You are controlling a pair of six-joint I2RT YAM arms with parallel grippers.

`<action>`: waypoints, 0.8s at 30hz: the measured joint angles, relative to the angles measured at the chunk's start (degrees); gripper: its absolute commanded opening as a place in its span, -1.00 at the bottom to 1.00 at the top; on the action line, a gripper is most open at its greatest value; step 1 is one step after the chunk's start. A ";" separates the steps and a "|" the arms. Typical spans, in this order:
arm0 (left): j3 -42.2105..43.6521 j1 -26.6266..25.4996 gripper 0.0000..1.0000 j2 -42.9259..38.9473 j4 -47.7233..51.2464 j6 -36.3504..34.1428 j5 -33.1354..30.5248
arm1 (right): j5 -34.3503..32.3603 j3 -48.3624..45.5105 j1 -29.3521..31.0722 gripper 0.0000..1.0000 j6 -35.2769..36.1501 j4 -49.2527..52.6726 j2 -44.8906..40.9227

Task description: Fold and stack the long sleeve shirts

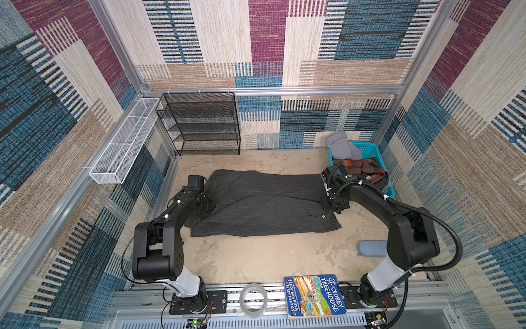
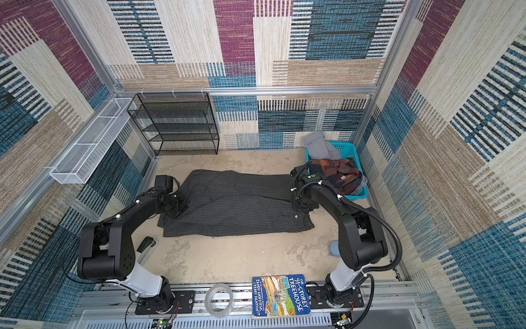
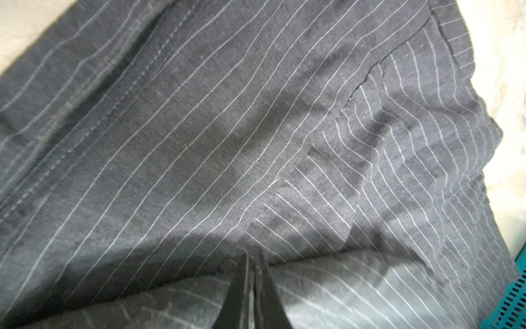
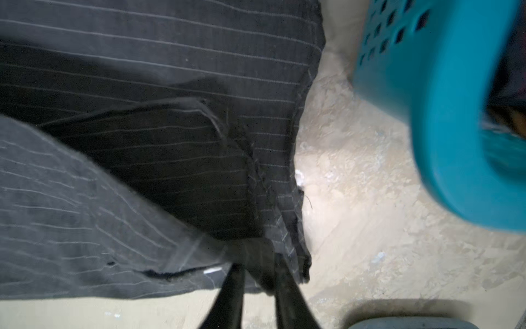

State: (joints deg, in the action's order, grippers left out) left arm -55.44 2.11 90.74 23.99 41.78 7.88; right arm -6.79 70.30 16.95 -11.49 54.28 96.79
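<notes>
Charcoal shirt (image 1: 264,205) (pale pinstripes, flat)

The beige, mottled tabletop (image 1: 256,256) carries a charcoal pinstriped shirt (image 1: 264,205) lying across the middle of both top views. A teal basket (image 1: 368,148) stands right of centre, a black mesh rack (image 1: 202,125) upper left of centre, and a blue-grey oval object (image 1: 371,248) lies lower right.

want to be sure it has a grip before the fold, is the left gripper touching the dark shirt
Touching. The left wrist view shows the left gripper shut on a raised fold of the shirt.
</notes>
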 measured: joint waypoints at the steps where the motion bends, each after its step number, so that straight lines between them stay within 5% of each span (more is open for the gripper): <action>1: 0.00 0.00 -0.79 -0.20 0.17 0.00 0.02 | -1.14 0.63 -0.15 -0.18 -0.13 -0.39 1.31; 12: -3.26 -0.02 -0.73 -7.89 5.62 -1.05 -1.77 | -5.18 5.92 6.82 -0.13 -5.81 -5.95 -4.26; 16: -3.08 -0.72 -0.73 -10.12 6.29 -1.01 -1.70 | -0.04 3.19 12.20 -0.24 -7.98 -12.02 -2.60; 24: 1.03 -10.16 -0.75 -9.14 3.63 1.99 1.44 | 7.78 -7.17 13.16 -0.32 -13.64 -25.16 -0.57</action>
State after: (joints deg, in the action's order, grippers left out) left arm -54.41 -8.05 81.60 27.62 43.77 9.32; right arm 0.99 63.13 30.11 -25.12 29.12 96.23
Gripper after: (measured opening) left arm 0.130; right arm 0.345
